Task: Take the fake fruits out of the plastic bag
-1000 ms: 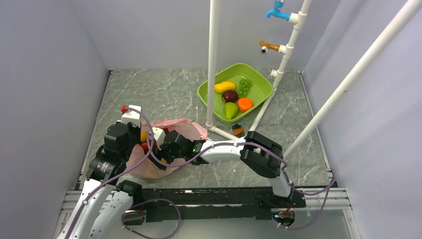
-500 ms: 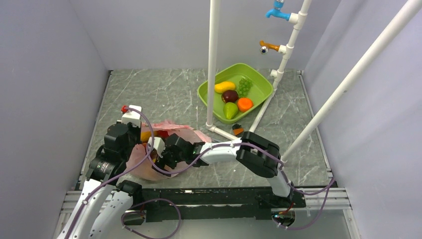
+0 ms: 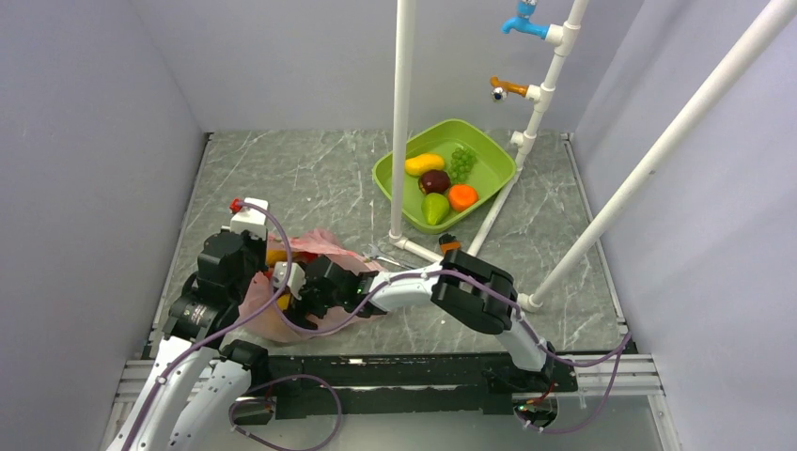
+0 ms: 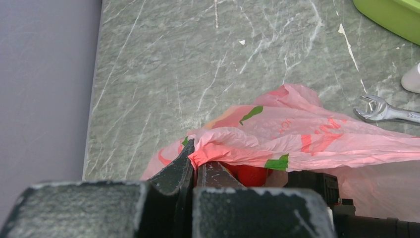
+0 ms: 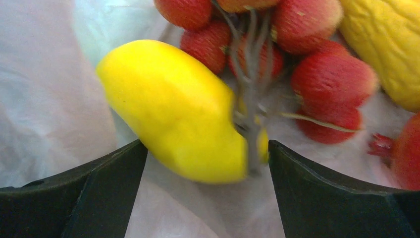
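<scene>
The pink plastic bag [image 3: 324, 246] lies crumpled at the near left of the table. My left gripper [image 4: 198, 159] is shut on the bag's [image 4: 297, 139] rim, holding it up, and a red fruit [image 4: 250, 174] shows beneath. My right gripper [image 5: 206, 161] is inside the bag, open, its jaws on either side of a smooth yellow fruit [image 5: 173, 106] without pressing it. Behind lies the red grape cluster [image 5: 322, 69], with another yellow fruit [image 5: 386, 44] at the upper right. A green pear [image 3: 434, 209] lies in the green tub [image 3: 489, 150].
The tub also holds a yellow mango, a maroon fruit, green grapes and an orange fruit. A wrench [image 4: 391, 113] lies right of the bag. White pipes [image 3: 402, 122] stand beside the tub, and another pipe [image 3: 648, 160] slants across the right side.
My right arm has pushed further down into the bag and its jaws have opened wider. The bag has bunched up leftward, uncovering the wrench. The left gripper stays put.
</scene>
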`<action>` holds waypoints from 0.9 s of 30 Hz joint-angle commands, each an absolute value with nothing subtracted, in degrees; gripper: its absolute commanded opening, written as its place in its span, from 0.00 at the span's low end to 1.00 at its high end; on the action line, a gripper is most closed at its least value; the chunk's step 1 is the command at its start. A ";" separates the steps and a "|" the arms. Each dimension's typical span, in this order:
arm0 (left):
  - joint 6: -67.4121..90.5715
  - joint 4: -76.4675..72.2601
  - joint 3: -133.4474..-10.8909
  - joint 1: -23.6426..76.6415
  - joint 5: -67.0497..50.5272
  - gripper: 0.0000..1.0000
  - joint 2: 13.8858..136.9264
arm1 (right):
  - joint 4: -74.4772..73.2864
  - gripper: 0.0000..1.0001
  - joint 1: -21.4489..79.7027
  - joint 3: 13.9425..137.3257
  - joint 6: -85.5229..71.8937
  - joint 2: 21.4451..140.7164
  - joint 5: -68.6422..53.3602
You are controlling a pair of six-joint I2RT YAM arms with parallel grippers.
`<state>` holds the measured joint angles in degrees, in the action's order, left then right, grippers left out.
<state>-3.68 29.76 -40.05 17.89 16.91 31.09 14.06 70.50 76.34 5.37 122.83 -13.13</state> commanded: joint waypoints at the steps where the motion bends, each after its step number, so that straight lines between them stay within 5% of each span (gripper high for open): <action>1: -3.91 27.22 -40.13 18.11 17.03 0.00 31.24 | 22.02 0.93 70.79 72.98 3.19 120.83 2.42; 8: -4.13 26.81 -40.22 18.11 16.70 0.00 31.70 | 26.88 0.79 69.86 64.57 -2.15 116.96 26.26; 15: -4.22 26.56 -40.08 18.11 16.48 0.00 31.63 | 26.28 0.63 68.62 63.02 -6.07 114.59 27.90; 20: -4.29 26.65 -40.14 18.11 16.35 0.00 32.17 | 20.94 0.64 68.84 64.30 -9.69 107.10 21.37; 27: -4.33 26.69 -40.34 18.11 16.34 0.00 32.52 | 7.62 0.78 68.83 75.26 -14.63 105.17 17.15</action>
